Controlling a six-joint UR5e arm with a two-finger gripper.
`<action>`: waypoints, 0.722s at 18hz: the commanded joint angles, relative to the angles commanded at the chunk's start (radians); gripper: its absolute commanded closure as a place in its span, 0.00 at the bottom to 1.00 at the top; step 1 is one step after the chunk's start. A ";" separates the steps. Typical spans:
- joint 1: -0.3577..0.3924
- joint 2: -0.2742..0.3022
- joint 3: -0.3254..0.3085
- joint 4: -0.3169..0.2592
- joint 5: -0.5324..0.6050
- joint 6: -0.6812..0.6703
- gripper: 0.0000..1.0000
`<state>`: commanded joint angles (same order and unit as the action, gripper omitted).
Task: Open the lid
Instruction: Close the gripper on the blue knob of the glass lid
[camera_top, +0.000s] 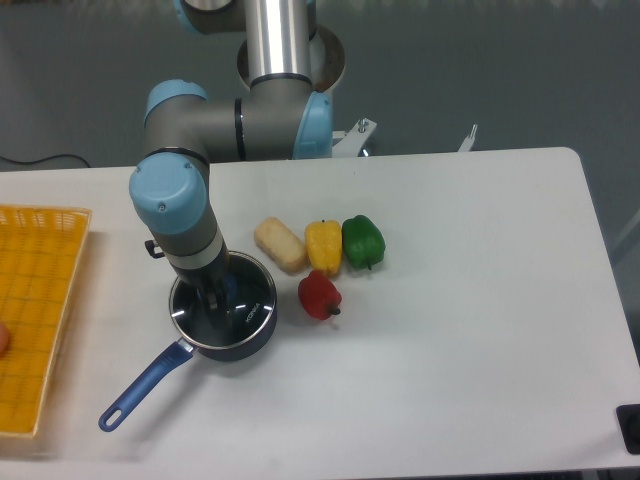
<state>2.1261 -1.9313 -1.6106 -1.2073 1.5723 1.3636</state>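
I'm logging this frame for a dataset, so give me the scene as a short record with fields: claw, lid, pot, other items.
claw: down over the lid's middle; open or shut cannot be told
lid: sitting on the pot, not lifted; knob hidden by the claw
pot: dark blue, handle pointing toward the near left
food: bread roll, yellow pepper, green pepper, red pepper, right of the pot
basket: orange, at the table's left edge

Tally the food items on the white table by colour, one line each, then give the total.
Red: 1, the red pepper
Yellow: 1, the yellow pepper
Green: 1, the green pepper
Tan: 1, the bread loaf
Total: 4
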 joint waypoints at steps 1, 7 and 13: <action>0.000 0.000 0.000 0.000 0.000 0.009 0.00; 0.000 0.000 -0.006 0.003 -0.011 0.020 0.00; 0.000 -0.002 -0.015 0.005 -0.011 0.026 0.00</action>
<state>2.1261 -1.9328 -1.6260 -1.2027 1.5616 1.3897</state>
